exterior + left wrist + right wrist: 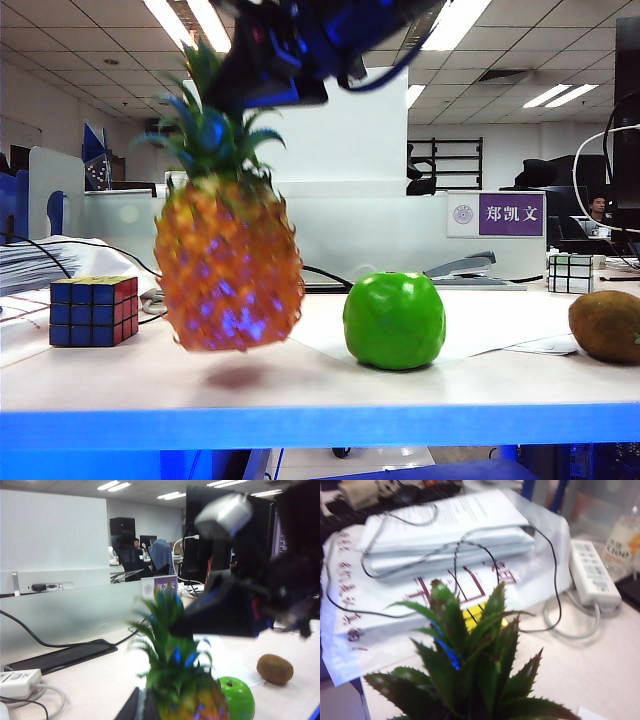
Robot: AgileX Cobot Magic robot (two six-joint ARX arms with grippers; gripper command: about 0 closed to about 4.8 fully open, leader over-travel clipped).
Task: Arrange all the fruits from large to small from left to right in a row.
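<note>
Nearest to you in the exterior view hangs the pineapple [229, 263], lifted clear of the table [320, 385] with its shadow beneath it, between the Rubik's cube [93, 310] on its left and the green apple [394, 320] on its right. You can see the right pincer [268, 85] clamped on the spiky crown, but its fingertips are lost among the leaves and the arm runs off the top edge. In the right wrist view only the crown [470, 670] shows; the pincer itself is out of frame, and behind the leaves lie a blurred paper stack [447, 527] and a power strip [594, 575]. Your kiwi [607, 326] rests at the far right, cut by the frame edge, well apart from the apple. Of the left pincer [142, 707] you get only dark fingertips at the left wrist view's lower edge, lying close together, holding nothing.
</note>
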